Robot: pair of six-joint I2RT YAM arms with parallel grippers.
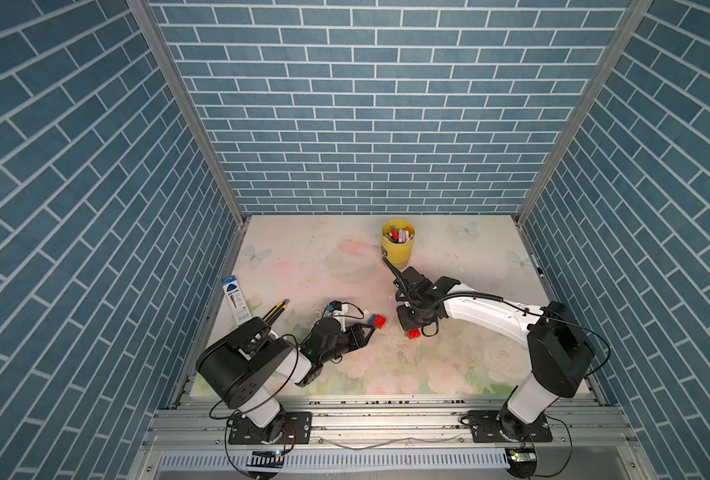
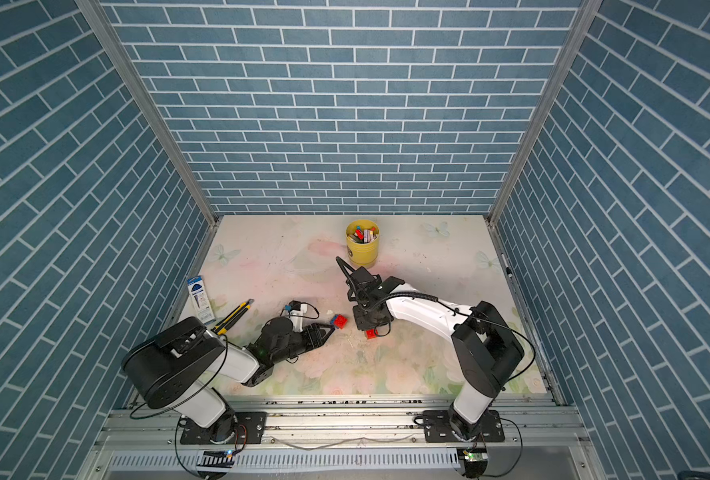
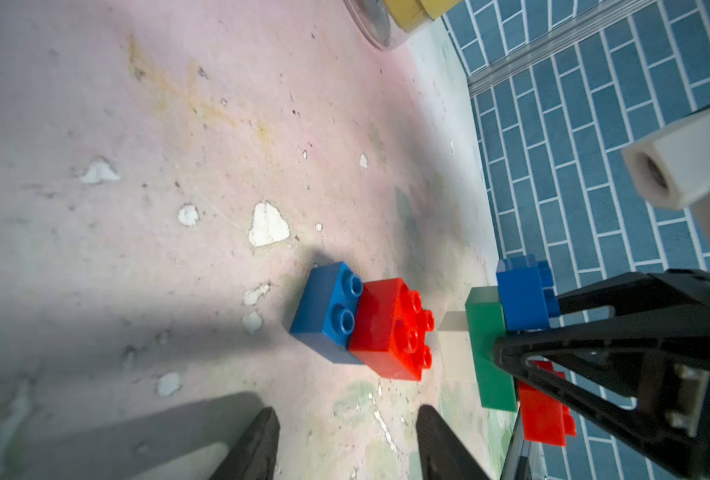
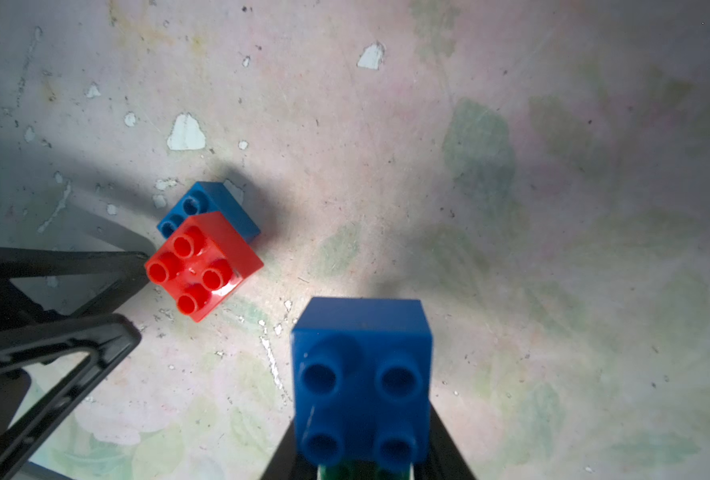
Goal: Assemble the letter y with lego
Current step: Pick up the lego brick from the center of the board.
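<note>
Lego cluster (image 3: 490,353), pinched by right claw (image 4: 363,469), shows its white brick (image 3: 455,353) clearly only from left wrist; left claw (image 3: 347,419) spread.

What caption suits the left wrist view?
Open left gripper facing a red brick stacked on a blue brick; right gripper holds the unfinished letter y.

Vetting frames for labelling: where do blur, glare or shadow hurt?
Left wrist view: left claw blurred; red brick sharp, its blue neighbour throwing a dark shadow. Right wrist view: held cluster soft, glare on the red brick, corners dim. Both top views: red brick tiny.
</note>
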